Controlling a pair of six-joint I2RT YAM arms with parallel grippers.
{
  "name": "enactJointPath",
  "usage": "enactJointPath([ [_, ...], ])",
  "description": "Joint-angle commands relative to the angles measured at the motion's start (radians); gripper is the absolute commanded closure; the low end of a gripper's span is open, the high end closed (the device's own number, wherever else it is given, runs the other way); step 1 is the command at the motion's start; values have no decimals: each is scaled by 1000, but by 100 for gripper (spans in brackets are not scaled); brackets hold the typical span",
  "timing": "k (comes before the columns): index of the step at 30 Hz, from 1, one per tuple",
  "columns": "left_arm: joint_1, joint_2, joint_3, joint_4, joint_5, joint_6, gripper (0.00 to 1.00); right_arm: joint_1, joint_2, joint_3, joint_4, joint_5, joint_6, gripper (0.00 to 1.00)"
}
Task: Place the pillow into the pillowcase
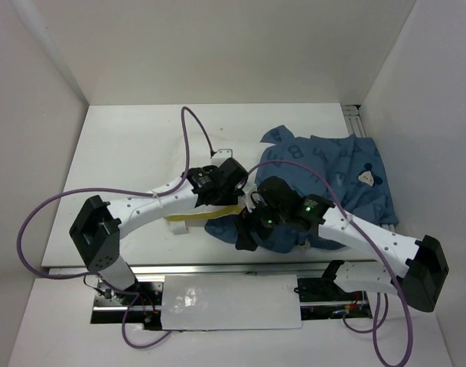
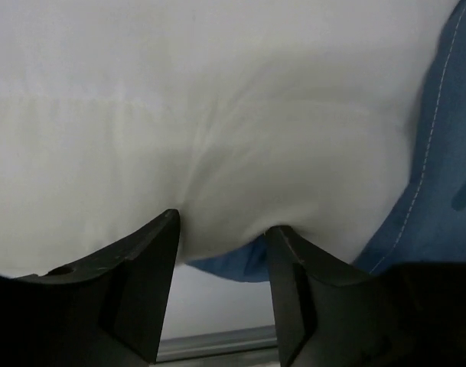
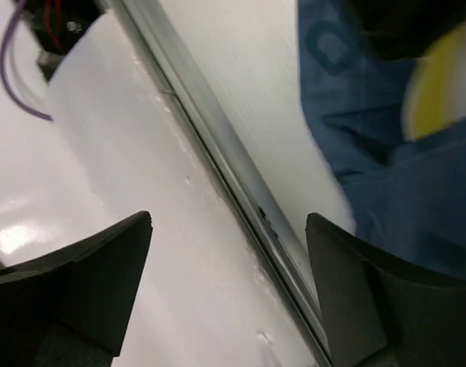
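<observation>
Left pincer [image 2: 223, 223], left wrist view: open at a soft fold of pillow [image 2: 179, 99] — light, squashy, should compress; pillowcase [image 2: 439, 191] touches it at right. Right wrist: right pincer [image 3: 229, 220] released, empty, above table [image 3: 240, 92]. Top: pillow end pokes out left of floppy pillowcase — grip its hem.

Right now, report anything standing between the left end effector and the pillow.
Nothing visible does. The left end effector is open right at a fold of the pillow; the pillowcase sits off to one side.
</observation>
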Motion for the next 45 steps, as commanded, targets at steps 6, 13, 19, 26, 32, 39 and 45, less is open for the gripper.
enactJointPath([
  [6,-42,-134,-72,-127,-43,-42,19,-7,-127,192,-56,297,30,6],
  [13,101,-177,-11,-123,-27,20,0,-16,-24,347,-113,747,166,6],
  [19,290,29,165,48,121,171,0,-137,172,485,-133,946,249,6],
  [26,300,364,497,89,166,301,0,-391,424,657,-67,793,211,7],
  [32,300,502,505,80,216,312,0,-439,677,875,-122,671,120,13],
  [39,290,537,305,273,350,324,99,-458,824,912,-232,699,131,16],
  [45,281,455,196,371,345,344,100,-468,849,858,-237,688,131,29],
])
